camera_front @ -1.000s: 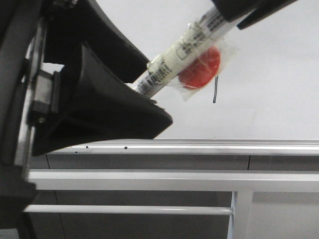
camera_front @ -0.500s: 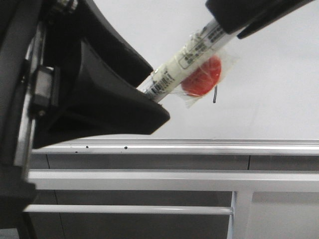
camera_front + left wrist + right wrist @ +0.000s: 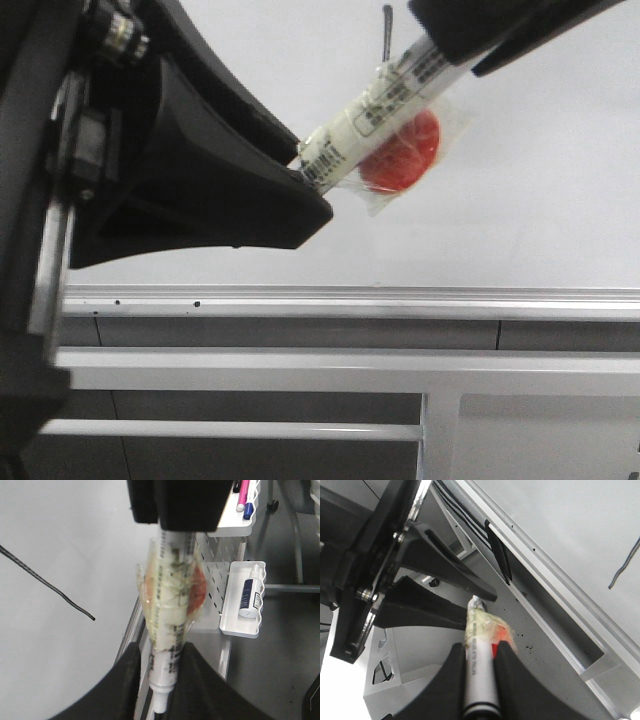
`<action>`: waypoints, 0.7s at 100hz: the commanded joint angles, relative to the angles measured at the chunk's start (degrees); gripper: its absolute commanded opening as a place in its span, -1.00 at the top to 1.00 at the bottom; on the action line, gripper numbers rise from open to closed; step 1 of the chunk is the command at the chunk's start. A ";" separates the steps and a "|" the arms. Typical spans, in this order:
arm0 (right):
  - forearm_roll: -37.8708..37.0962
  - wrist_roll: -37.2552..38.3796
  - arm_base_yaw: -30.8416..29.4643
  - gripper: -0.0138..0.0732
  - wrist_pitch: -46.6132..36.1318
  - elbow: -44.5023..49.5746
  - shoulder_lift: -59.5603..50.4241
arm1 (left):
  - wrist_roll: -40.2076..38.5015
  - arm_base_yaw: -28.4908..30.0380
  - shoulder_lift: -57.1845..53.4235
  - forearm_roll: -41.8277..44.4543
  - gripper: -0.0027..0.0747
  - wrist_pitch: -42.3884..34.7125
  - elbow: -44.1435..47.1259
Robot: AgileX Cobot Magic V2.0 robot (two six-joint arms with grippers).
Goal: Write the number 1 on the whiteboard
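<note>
The whiteboard (image 3: 545, 190) fills the back of the front view, with its silver frame along the lower edge. A white-barrelled marker (image 3: 385, 105) with a taped orange disc (image 3: 405, 155) slants across it. My left gripper (image 3: 312, 178) is shut on the marker's lower end. My right gripper (image 3: 450, 45) is shut on its upper end. A short piece of the number 1 (image 3: 387, 25), a thin black stroke, shows above the marker. The stroke also shows in the left wrist view (image 3: 47, 589) and the right wrist view (image 3: 625, 565). The marker tip is hidden between the left fingers.
Grey metal rails (image 3: 300, 365) and a white upright (image 3: 440, 440) run below the board. In the left wrist view a white pegboard tray (image 3: 235, 625) holds a small bottle (image 3: 248, 592), and a higher tray (image 3: 235, 527) holds pens.
The board frame and rails have slid left and slightly down in the front view. The stroke's end no longer shows below the disc; a piece shows above the marker. Both grippers still hold it.
</note>
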 commanded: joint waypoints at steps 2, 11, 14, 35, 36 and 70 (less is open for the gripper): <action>1.82 -0.19 0.01 0.83 -3.00 -2.25 -0.45 | -0.62 0.12 -0.90 0.01 0.73 -2.14 -1.97; 1.85 -0.19 0.01 0.83 -3.00 -2.25 -0.55 | -0.62 0.12 -0.90 0.01 0.98 -2.14 -1.97; 1.95 -0.19 0.01 0.83 -3.00 -2.25 -0.55 | -0.62 0.12 -0.90 0.01 0.98 -2.14 -1.97; 2.28 -0.19 0.01 0.83 -3.11 -2.34 -0.55 | -0.62 0.12 -0.90 -0.09 0.98 -2.14 -1.97; 2.28 -0.19 0.01 0.83 -3.11 -2.34 -0.55 | -0.62 0.12 -0.90 -0.09 0.98 -2.14 -1.97; -0.87 -1.14 0.01 -0.27 -5.35 -4.51 -3.45 | -2.83 0.12 -0.90 -2.80 0.98 -0.53 -1.97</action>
